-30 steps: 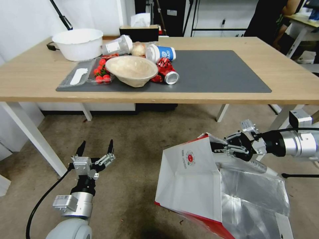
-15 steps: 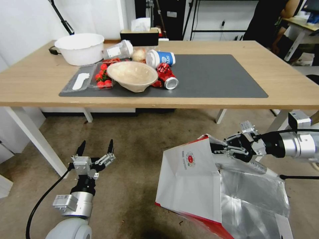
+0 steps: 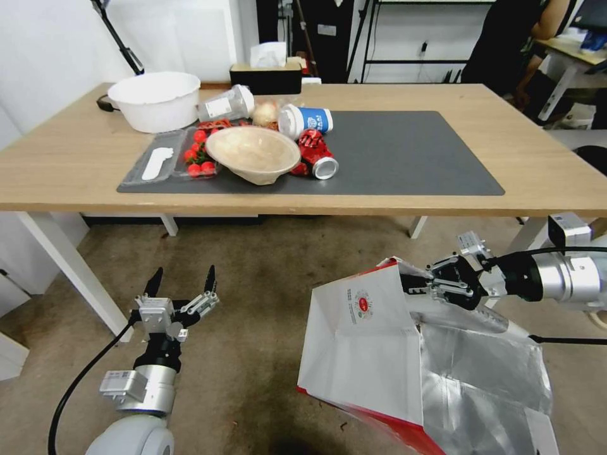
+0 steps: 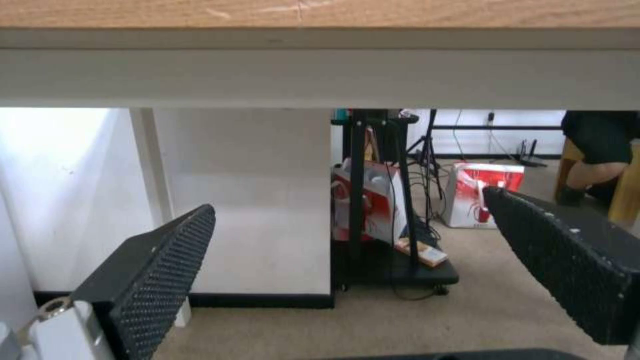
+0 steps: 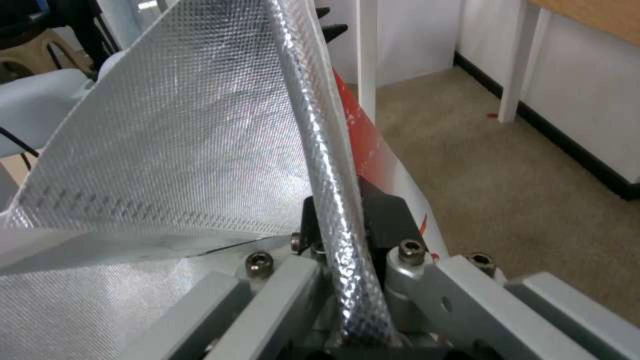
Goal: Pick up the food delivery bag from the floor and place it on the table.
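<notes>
Wide wooden desk ahead, stained floor below it. In front of the desk, the food delivery bag hangs tilted, right gripper jaws pinching its foil rim. Left gripper hovers low, jaws spread.

The table now sits lower in view.

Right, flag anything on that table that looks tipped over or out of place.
On the dark grey mat, the red drink can and the blue-and-white paper cup lie on their sides. The clear plastic cup behind them is tipped too. The beige bowl sits tilted.
</notes>
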You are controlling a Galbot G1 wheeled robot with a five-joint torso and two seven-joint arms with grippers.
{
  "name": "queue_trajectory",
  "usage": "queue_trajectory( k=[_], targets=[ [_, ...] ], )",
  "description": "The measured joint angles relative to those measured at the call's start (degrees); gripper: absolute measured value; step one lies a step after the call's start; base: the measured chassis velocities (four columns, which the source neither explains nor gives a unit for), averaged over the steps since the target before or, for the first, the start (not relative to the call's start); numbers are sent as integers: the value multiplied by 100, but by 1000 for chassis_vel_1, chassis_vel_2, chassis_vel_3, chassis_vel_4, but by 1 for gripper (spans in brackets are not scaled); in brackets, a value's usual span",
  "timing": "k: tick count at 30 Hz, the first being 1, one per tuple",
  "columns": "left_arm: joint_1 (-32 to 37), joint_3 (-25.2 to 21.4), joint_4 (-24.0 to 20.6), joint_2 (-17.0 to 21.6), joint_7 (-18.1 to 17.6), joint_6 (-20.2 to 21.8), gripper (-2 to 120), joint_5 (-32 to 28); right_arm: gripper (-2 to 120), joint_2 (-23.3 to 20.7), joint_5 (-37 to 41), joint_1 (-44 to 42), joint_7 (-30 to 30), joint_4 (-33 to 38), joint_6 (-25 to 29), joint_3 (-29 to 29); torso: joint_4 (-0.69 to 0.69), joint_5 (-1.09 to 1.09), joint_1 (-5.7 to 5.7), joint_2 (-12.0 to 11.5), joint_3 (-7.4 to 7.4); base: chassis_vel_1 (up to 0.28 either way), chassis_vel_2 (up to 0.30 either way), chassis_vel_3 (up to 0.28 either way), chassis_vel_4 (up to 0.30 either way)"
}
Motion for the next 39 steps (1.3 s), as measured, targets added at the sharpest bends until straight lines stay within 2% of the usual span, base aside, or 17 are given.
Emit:
queue_trajectory(
  k=[26, 39],
  targets=[
    [-43, -2, 51, 29, 5, 8, 100, -13, 0, -9, -21, -24, -11, -24, -3, 5, 0, 0, 241, 632, 389, 0, 0, 0, 0],
    [-43, -1, 52, 31, 6, 7, 100, -13, 0, -7, -22, -24, -11, -26, -3, 5, 0, 0, 257, 679, 419, 0, 0, 0, 0]
  ],
)
